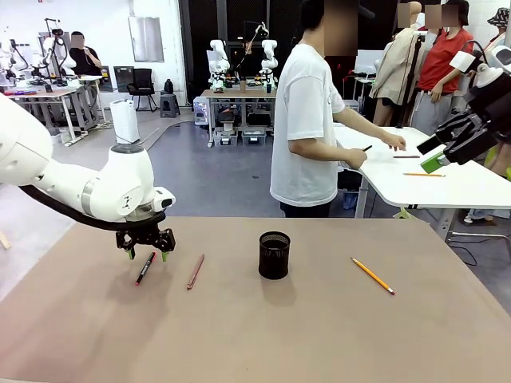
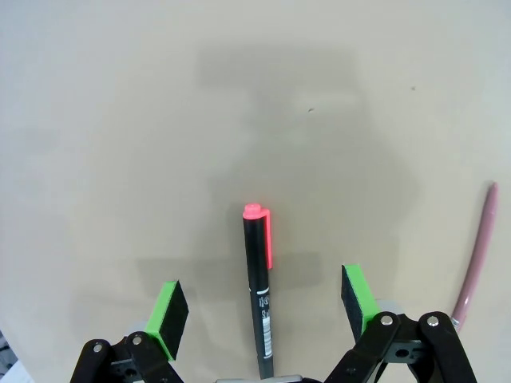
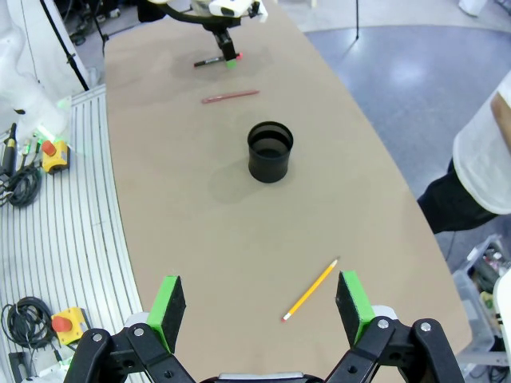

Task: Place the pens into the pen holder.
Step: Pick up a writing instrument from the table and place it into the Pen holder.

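A dark pen (image 1: 145, 268) with a pink-red end lies on the brown table; my left gripper (image 1: 146, 254) hovers open just over it. In the left wrist view that pen (image 2: 259, 291) lies between the green pads, untouched. A reddish-brown pen (image 1: 196, 271) (image 2: 477, 254) lies just right of it. The black mesh pen holder (image 1: 274, 254) (image 3: 270, 151) stands upright mid-table, with nothing visible inside. A yellow-orange pencil (image 1: 372, 275) (image 3: 310, 290) lies to its right. My right gripper (image 1: 437, 154) hangs open high at the right edge; in its own view the right gripper (image 3: 262, 309) looks down on the pencil.
A person in a white T-shirt (image 1: 307, 128) stands beyond the far edge, hands at a white side table (image 1: 447, 179) with more pens on it. The table top (image 1: 263, 335) is bare in front of the pen holder.
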